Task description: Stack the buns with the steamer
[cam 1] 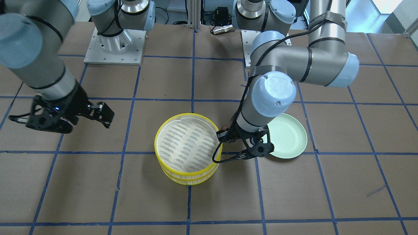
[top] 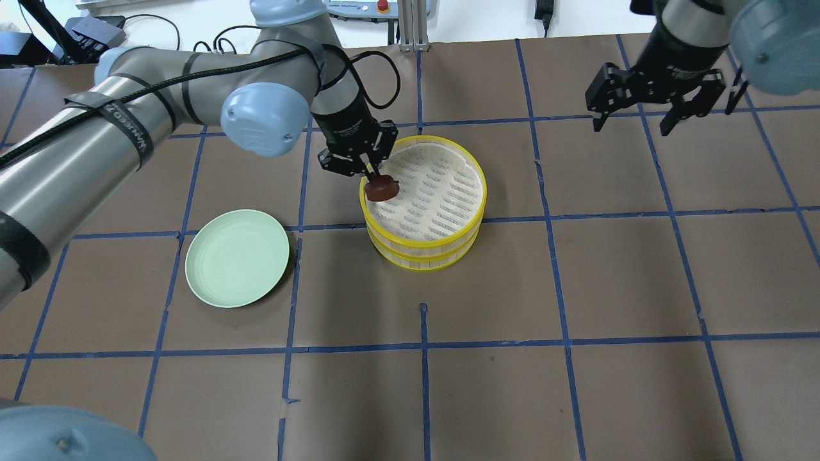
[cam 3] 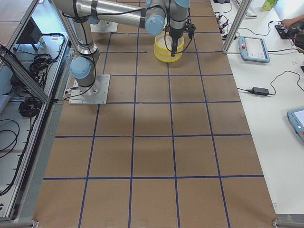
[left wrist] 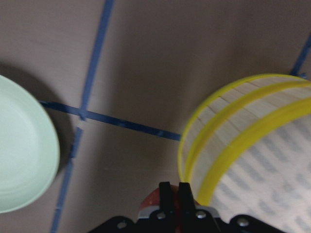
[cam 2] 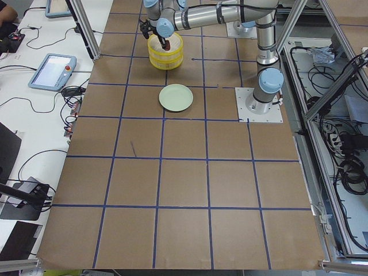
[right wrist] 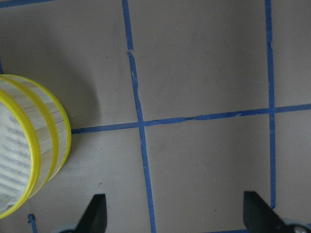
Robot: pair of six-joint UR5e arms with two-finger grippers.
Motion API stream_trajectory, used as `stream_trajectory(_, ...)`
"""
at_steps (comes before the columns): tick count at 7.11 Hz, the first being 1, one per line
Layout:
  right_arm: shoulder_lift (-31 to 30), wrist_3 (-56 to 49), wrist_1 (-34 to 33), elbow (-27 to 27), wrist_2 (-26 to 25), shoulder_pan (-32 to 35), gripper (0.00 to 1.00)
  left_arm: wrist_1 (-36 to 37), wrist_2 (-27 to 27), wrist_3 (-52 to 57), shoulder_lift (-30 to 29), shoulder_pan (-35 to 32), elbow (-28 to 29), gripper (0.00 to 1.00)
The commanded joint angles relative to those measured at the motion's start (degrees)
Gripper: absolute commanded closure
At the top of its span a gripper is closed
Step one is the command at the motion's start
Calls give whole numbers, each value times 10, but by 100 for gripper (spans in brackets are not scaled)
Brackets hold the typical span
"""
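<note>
**Bun hangs at the rim: a careless release could miss the steamer**

Overhead view: the left gripper (top: 373, 174) is clamped on the brown bun (top: 382, 189), which hangs just below its fingertips. The bun overlaps the near edge of the yellow steamer (top: 424, 255) rather than the middle of the mat. I judge that letting go here risks the bun striking the rim and rolling out onto the table (top: 576, 288). The green plate (top: 237, 258) lies bare, well off to the gripper's outer side. The right gripper (top: 633, 125) hovers far across from the steamer with its jaws spread wide and holds nothing.

Front-facing view: the left wrist hides most of the bun, and only a sliver peeks out beside the rim. How high it hangs above the rim cannot be told.

Left wrist view: the fingers (left wrist: 165, 194) sit nearly together with a red edge of bun beneath them. The yellow rim lies just ahead and to one side. Coming down from here could knock the rim and shove the upper tier off the lower one.

Right wrist view: the two finger ends are wide apart, and the steamer is off to the side.

Side views: too small to add anything. The white bun shows in no view.
</note>
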Motion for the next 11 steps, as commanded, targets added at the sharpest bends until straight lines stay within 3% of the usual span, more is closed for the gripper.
stream_trajectory(1, -41, -1, 54, -23, -28, 44, 1, 22, -23, -36, -6, -19, 4, 0)
stream_trajectory(2, -37, -1, 48, -19, -57, 73, 1, 21, -18, -33, 8, -19, 8, 0)
stream_trajectory(3, -33, -2, 46, -16, -35, 75, 1, 10, -1, -25, 36, -15, 14, 0)
stream_trajectory(5, -32, 0, 24, -6, -23, 75, 1, -87, 95, 95, 109, 4, 38, 0)
stream_trajectory(6, -32, 0, 21, -4, -23, 75, 1, -158, 101, 182, 144, 50, 47, 0)
stream_trajectory(7, -32, 0, 20, -5, -5, 75, 1, -181, 102, 291, 166, 96, 31, 0)
stream_trajectory(8, -32, 7, 20, -10, 8, 70, 1, -186, 106, 332, 168, 116, 32, 0)
stream_trajectory(11, -32, 16, 19, -12, 8, 72, 1, -180, 144, 335, 176, 89, 20, 0)
